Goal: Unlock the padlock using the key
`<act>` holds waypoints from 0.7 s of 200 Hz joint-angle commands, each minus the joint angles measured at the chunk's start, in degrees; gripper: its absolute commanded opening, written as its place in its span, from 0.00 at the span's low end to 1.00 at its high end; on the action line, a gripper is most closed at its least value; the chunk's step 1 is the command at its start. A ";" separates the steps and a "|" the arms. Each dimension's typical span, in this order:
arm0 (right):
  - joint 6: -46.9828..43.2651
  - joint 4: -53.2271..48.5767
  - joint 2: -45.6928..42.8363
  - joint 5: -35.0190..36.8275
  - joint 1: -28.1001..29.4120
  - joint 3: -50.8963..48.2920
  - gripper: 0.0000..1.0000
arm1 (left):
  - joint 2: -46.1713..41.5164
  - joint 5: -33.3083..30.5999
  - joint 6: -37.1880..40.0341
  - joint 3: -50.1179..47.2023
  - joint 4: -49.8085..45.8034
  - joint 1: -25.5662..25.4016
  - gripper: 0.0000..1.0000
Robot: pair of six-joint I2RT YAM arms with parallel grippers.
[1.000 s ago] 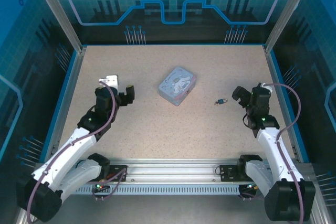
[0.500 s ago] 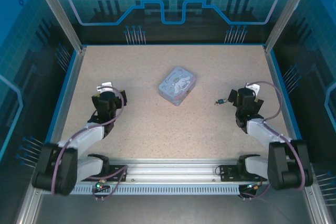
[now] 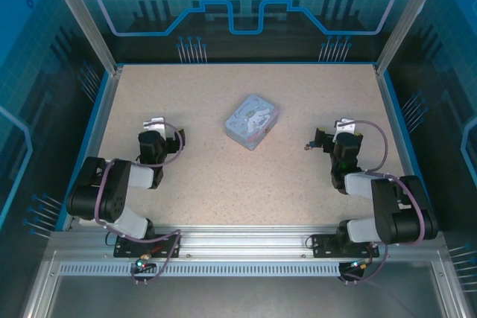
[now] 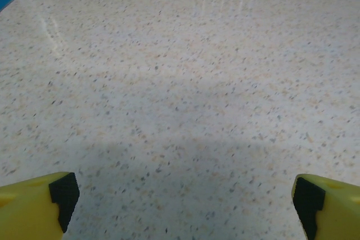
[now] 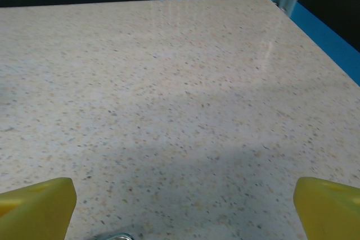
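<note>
Right gripper (image 3: 322, 139), fingers apart, just at 3 o'clock of padlock (image 3: 308, 145); left gripper (image 3: 177, 138), fingers apart, 9 o'clock of tin (image 3: 252, 121).

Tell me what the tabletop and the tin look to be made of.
The tabletop looks like a speckled beige stone-effect laminate or composite. It is smooth and semi-glossy, with streaky reflections near its far edge. The tin is probably thin printed sheet metal, judging by its pale lavender-blue lid, rounded corners and soft sheen, though painted plastic can't be excluded.
</note>
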 commanded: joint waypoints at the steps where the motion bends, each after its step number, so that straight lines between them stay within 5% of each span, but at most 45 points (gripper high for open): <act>1: -2.79 7.93 3.15 -10.29 -1.89 -0.42 1.00 | -0.32 5.56 0.95 1.71 1.25 0.80 0.99; 10: -3.94 15.35 7.86 -11.47 -1.85 -1.05 1.00 | -0.20 6.26 0.78 1.69 1.62 1.10 0.99; 22: -4.57 2.01 5.69 -12.76 -1.36 3.67 1.00 | -0.26 7.37 0.51 1.75 1.29 1.60 0.99; 38: -5.57 -0.21 6.66 -13.34 -0.83 5.65 1.00 | -0.23 7.59 0.46 1.91 1.01 1.69 0.99; 79: -7.18 0.33 7.23 -8.91 1.69 5.93 1.00 | -0.11 7.58 0.40 2.08 0.74 1.69 0.99; 140: -6.76 -0.43 7.31 -12.75 0.16 6.41 1.00 | -0.08 7.69 0.25 2.21 0.61 1.87 0.99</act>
